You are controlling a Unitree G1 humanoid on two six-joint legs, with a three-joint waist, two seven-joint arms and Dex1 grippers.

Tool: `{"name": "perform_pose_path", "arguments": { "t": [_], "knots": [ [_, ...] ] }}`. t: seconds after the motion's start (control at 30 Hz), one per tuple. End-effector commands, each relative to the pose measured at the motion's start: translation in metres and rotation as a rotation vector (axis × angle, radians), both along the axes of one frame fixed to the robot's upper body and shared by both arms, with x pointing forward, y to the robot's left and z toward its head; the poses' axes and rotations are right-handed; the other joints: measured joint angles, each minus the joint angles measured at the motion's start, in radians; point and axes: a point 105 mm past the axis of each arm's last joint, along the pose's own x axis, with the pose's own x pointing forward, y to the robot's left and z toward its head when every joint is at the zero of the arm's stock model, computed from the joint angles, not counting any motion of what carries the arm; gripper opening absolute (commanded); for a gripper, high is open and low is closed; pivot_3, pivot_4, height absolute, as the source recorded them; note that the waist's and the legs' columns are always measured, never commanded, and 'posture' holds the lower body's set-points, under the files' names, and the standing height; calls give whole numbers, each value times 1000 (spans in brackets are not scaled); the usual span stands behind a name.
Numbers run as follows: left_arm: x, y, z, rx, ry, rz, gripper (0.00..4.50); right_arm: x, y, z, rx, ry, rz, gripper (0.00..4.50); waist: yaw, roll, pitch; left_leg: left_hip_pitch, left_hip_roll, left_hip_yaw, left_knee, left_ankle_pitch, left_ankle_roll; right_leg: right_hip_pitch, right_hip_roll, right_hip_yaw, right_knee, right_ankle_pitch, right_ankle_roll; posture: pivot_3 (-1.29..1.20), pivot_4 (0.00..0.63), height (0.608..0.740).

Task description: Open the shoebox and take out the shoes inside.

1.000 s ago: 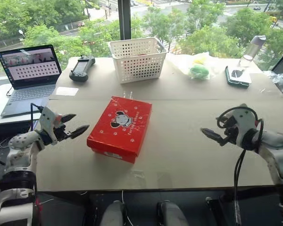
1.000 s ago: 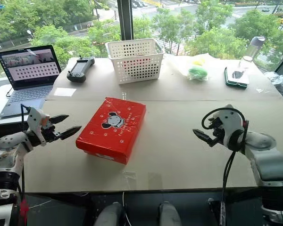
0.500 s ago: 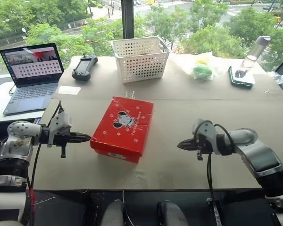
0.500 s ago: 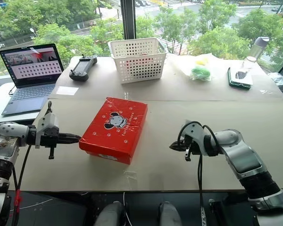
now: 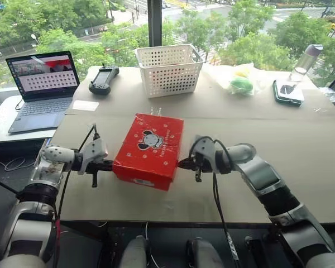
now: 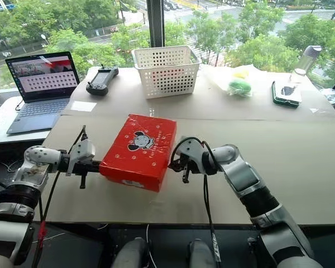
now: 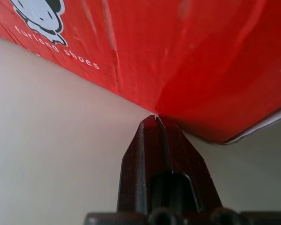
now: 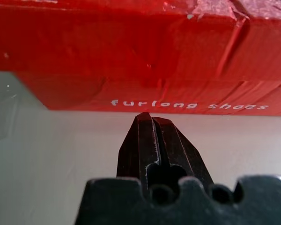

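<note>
The red shoebox (image 5: 151, 149) lies shut in the middle of the table, its mouse emblem facing up. The shoes are hidden inside it. At the box's left side my left gripper (image 5: 109, 166) is shut with nothing in it. In the left wrist view its tip (image 7: 155, 117) sits at the bottom edge of the red wall, near a corner. My right gripper (image 5: 181, 163) is shut and empty at the box's right side. The right wrist view puts its tip (image 8: 150, 115) just below the white lettering on the red side wall (image 8: 140, 65).
A white perforated basket (image 5: 168, 70) stands behind the box. A laptop (image 5: 42, 84) sits on a side table at the left, with a black controller (image 5: 104, 79) and a white card (image 5: 85, 105) near it. A bag with green contents (image 5: 240, 82), a bottle (image 5: 304, 58) and a dark case (image 5: 287, 92) lie at the back right.
Both grippers were open a second ago and are now shut. Both arms have swung inward, the right one farther, until their tips are at the two sides of the shoebox.
</note>
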Motion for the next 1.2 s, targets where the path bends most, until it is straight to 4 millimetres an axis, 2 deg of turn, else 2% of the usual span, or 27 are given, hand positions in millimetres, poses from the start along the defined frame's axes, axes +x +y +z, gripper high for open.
{"name": "perform_pose_path", "arguments": {
  "t": [0.03, 0.07, 0.13, 0.23, 0.33, 0.5, 0.73, 1.0, 1.07, 1.2],
  "knots": [
    [9, -53, 23, -33, -127, -152, 0, 7, -1, 24, 37, -74, -13, 62, 1, 0, 0, -1, -1, 0, 1, 0, 1, 0, -1, 0, -1, 1, 1, 0, 150, 733],
    [9, -68, 26, -46, -145, -192, 0, 9, -5, 26, 31, -84, -26, 62, 3, 0, 0, -2, -2, 0, 1, 1, 1, 0, -1, 0, -1, 1, 1, 0, 150, 733],
    [11, -86, 30, -70, -159, -226, 0, 12, -12, 28, 23, -93, -45, 62, 9, 0, 0, -3, -3, 0, 2, 1, 2, 0, -2, 0, -1, 3, 1, 0, 150, 733],
    [17, -115, 31, -109, -168, -256, 0, 16, -37, 27, -15, -92, -102, 62, 9, 0, 0, -4, -3, 0, 2, 1, 2, 0, -2, 0, -2, 5, 3, 0, 150, 733],
    [20, -137, 24, -110, -172, -278, 0, 18, -64, 24, -57, -85, -162, 62, 6, 0, 0, -4, -2, -1, 2, 1, 3, -1, -1, 0, -2, 7, 7, 0, 150, 733],
    [18, -155, 12, -113, -152, -312, 0, 11, -87, 24, -94, -71, -202, 62, -6, 0, 0, -4, -2, -2, 2, 1, 3, -1, 1, 0, -2, 7, 7, 0, 150, 733],
    [18, -151, 11, -119, -147, -316, 0, 2, -87, 24, -85, -56, -199, 62, -3, 0, 0, -3, -2, -2, 2, 1, 3, 0, 0, 1, -2, 6, 9, 0, 150, 733],
    [16, -144, 14, -143, -162, -286, 0, 7, -88, 22, -76, -58, -230, 62, -5, 0, 0, -3, -2, -3, 2, 1, 3, 0, 1, 1, -1, 6, 9, 0, 150, 733],
    [17, -138, 18, -160, -174, -259, 0, 5, -88, 21, -76, -53, -224, 62, -6, 0, 0, -3, -2, -2, 2, 1, 3, 0, 1, 1, -2, 6, 9, 0, 150, 733],
    [16, -115, 41, -245, -197, -168, 0, 4, -91, 19, -65, -38, -222, 62, -9, 0, 0, -3, -2, -3, 2, 1, 3, -1, 1, 1, -1, 6, 9, 0, 150, 733]
  ]
}}
